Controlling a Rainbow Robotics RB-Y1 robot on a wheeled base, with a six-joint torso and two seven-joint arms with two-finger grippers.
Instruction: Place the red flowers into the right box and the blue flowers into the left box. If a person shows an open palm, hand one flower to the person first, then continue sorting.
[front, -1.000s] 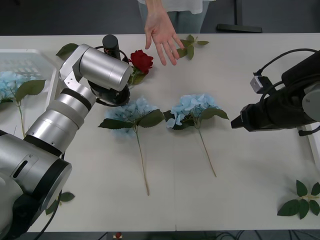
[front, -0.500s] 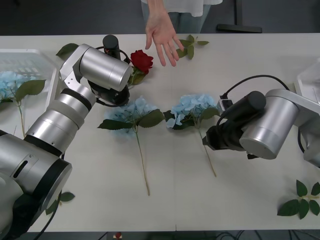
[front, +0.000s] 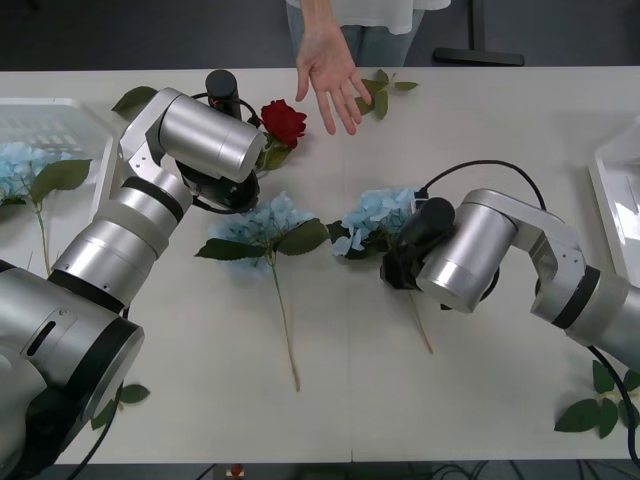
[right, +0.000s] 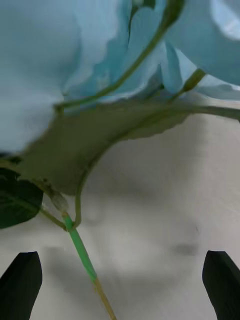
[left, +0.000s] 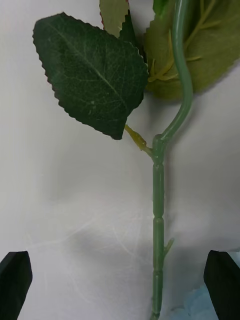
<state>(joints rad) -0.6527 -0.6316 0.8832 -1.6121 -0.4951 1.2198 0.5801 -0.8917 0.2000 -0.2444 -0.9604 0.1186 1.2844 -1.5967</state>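
On the table (front: 500, 130), the left box (front: 60, 120) holds one blue flower (front: 25, 165); two more lie mid-table. My right gripper (right: 120, 285), fingers spread, hovers just over the right-hand bloom (front: 385, 215) and its stem (right: 80, 250). My left gripper (left: 120, 287), also spread, straddles the rose's (front: 283, 120) stem (left: 158, 220). A person's open hand (front: 330, 70) reaches in beside the rose.

Front view: even, bright overhead light on the pale worktop (front: 500, 130), with soft short shadows under the arms and stems and mild highlights on the metal arm shells. Right wrist view: blue petals (right: 60, 65) close to the lens are blurred. Left wrist view: the leaf (left: 92, 75) is sharp.
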